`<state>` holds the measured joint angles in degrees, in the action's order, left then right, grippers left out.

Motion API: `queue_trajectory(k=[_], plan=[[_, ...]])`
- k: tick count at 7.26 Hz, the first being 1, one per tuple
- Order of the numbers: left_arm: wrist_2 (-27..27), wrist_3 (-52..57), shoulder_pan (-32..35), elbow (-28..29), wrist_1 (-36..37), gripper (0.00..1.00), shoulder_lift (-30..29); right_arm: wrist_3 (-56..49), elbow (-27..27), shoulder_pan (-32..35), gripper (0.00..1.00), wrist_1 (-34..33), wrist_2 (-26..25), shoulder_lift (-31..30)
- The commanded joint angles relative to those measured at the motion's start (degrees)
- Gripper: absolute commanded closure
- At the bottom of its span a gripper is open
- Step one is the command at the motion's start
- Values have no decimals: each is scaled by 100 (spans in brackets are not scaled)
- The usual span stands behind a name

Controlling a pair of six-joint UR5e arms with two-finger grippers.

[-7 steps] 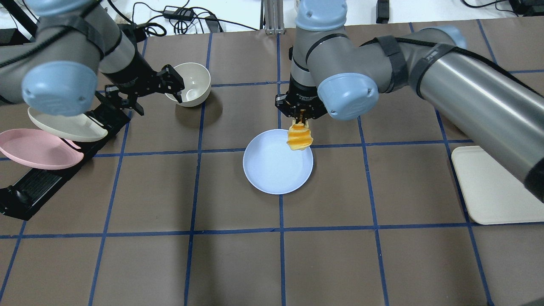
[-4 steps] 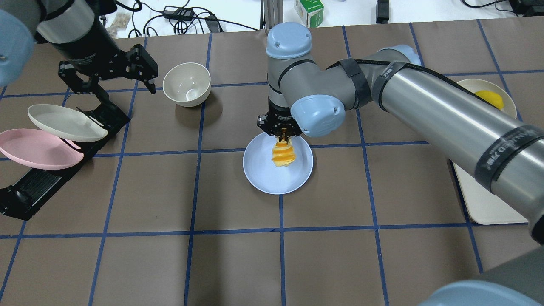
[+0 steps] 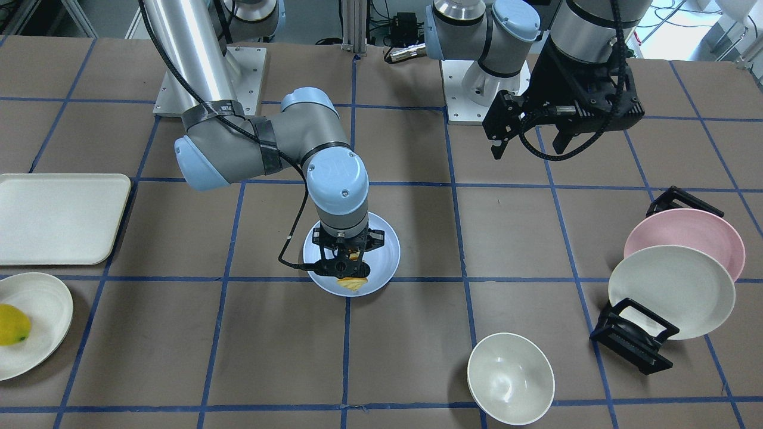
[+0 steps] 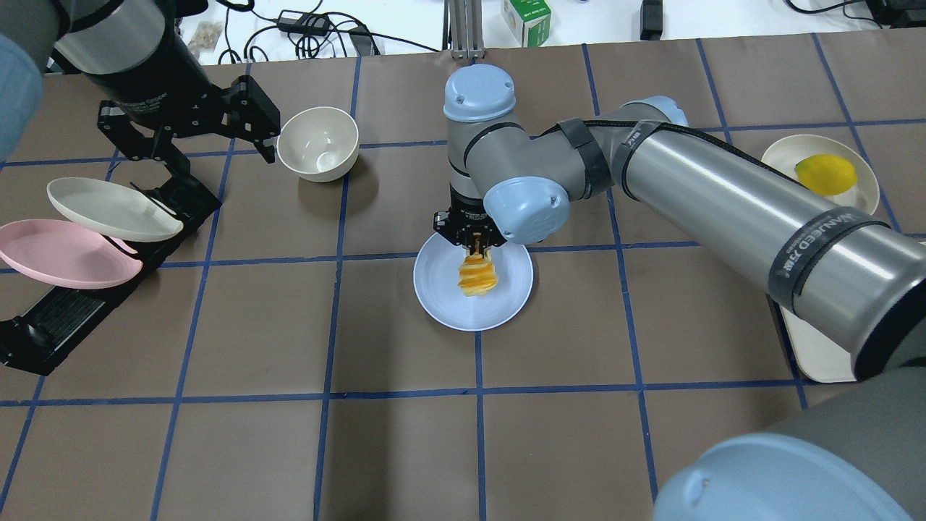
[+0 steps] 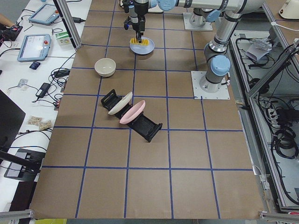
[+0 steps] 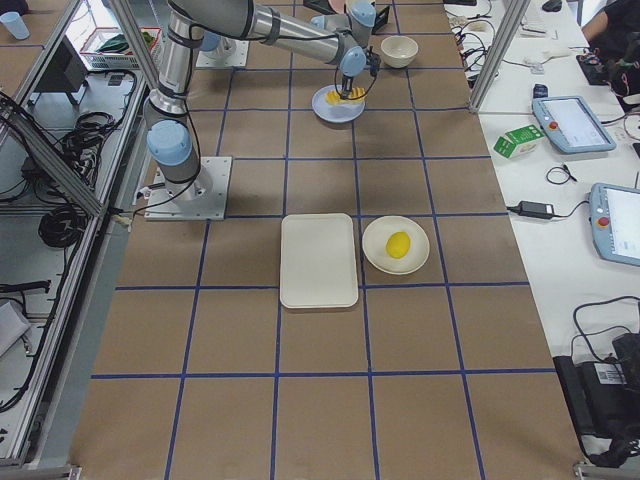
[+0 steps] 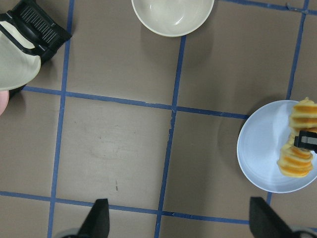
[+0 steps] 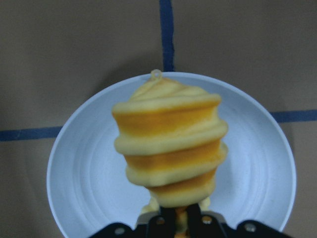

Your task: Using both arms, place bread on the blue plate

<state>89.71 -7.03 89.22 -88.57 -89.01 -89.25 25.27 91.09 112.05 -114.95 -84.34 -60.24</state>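
The bread (image 4: 477, 275) lies level in my right gripper (image 4: 475, 248), which is shut on its middle. It hangs over the middle of the blue plate (image 4: 445, 300), close above it; I cannot tell if it touches. The right wrist view shows the ridged loaf (image 8: 168, 148) in front of the plate (image 8: 84, 173). The front view shows the right gripper (image 3: 347, 263), the bread (image 3: 351, 285) and the plate (image 3: 384, 259). My left gripper (image 4: 210, 148) is open and empty, high over the table left of the bowl; it also shows in the front view (image 3: 530, 146).
A cream bowl (image 4: 318, 143) stands at the back left. A black rack (image 4: 51, 325) holds a cream-white plate (image 4: 108, 210) and a pink plate (image 4: 65, 253) at the left. A cream tray (image 3: 59, 217) and a white plate with a yellow fruit (image 4: 825, 174) lie at the right.
My right gripper has carried the bread from the plate's far rim to over its middle and lowered it. My left gripper has drawn back from the bowl, to the left.
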Motion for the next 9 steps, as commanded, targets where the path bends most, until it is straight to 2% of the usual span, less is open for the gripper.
queue_trajectory(k=[1,4,5,6,7,8,9], plan=[[37,34,17,-81,138,0,21,362,14,124,100,-107,76,117],[29,61,17,-160,191,0,74,443,207,116,100,-107,-11,100],[29,61,17,-161,199,0,66,444,216,116,92,-124,-29,91],[38,61,17,-169,156,0,66,453,225,107,71,-116,-38,91],[55,61,17,-143,208,0,66,522,225,107,45,-116,-47,91],[20,192,-35,-143,208,0,48,540,216,107,0,-107,-30,65],[3,558,-140,-134,200,0,66,532,199,98,0,-81,-30,-31]])
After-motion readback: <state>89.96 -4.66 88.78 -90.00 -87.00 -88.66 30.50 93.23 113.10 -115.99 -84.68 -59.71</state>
